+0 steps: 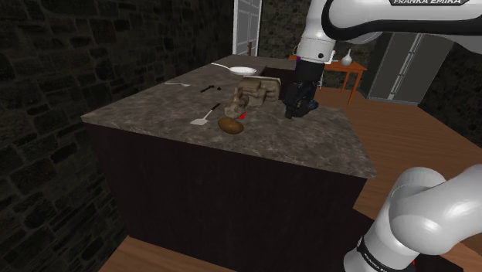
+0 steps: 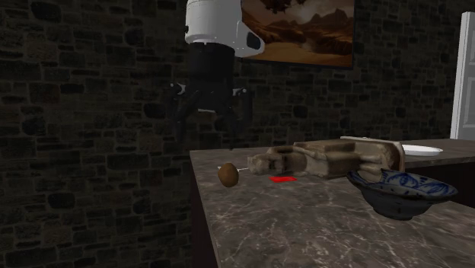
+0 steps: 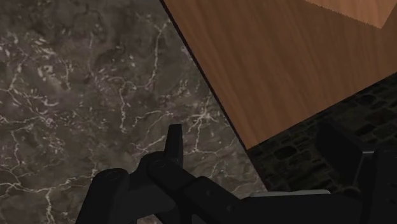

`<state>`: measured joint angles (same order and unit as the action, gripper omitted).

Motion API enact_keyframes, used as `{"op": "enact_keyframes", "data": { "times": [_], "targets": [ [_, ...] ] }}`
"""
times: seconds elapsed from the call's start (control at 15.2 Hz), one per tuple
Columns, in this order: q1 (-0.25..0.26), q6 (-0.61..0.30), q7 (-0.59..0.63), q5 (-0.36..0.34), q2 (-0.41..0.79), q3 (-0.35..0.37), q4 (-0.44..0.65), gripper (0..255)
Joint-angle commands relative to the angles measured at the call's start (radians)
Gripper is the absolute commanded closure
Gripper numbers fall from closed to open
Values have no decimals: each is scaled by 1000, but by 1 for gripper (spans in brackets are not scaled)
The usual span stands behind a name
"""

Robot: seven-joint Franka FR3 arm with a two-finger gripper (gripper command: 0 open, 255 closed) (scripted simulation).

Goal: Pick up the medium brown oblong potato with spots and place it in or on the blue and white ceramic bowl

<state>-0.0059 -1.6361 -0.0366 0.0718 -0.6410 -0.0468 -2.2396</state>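
The dark marble table [image 1: 309, 143] carried everything. Above its edge hung the white arm [image 1: 347, 23], its gripper [image 1: 297, 107] clear of the surface, the fingers [image 3: 174, 141] spread apart and holding nothing. The blue and white bowl [image 2: 402, 199] sat well apart from the brown potato [image 1: 231, 125], which lay on the table just beside a white spatula [image 1: 204, 118].

marble counter [image 1: 309, 143] | white spatula [image 1: 202, 120] | white plate [image 1: 244, 70] | framed painting [image 2: 297, 30]
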Motion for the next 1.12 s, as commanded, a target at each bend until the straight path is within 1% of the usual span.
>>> {"op": "enact_keyframes", "data": {
  "times": [0.0, 0.53, 0.79, 1.06],
  "targets": [
    [7, -52, -4, -10, 70, 13, 27, 0],
    [22, -216, -19, -71, 346, 53, 168, 0],
    [28, -271, -17, -112, 490, 72, 268, 0],
    [37, -308, -12, -161, 636, 87, 391, 0]
  ]
}}
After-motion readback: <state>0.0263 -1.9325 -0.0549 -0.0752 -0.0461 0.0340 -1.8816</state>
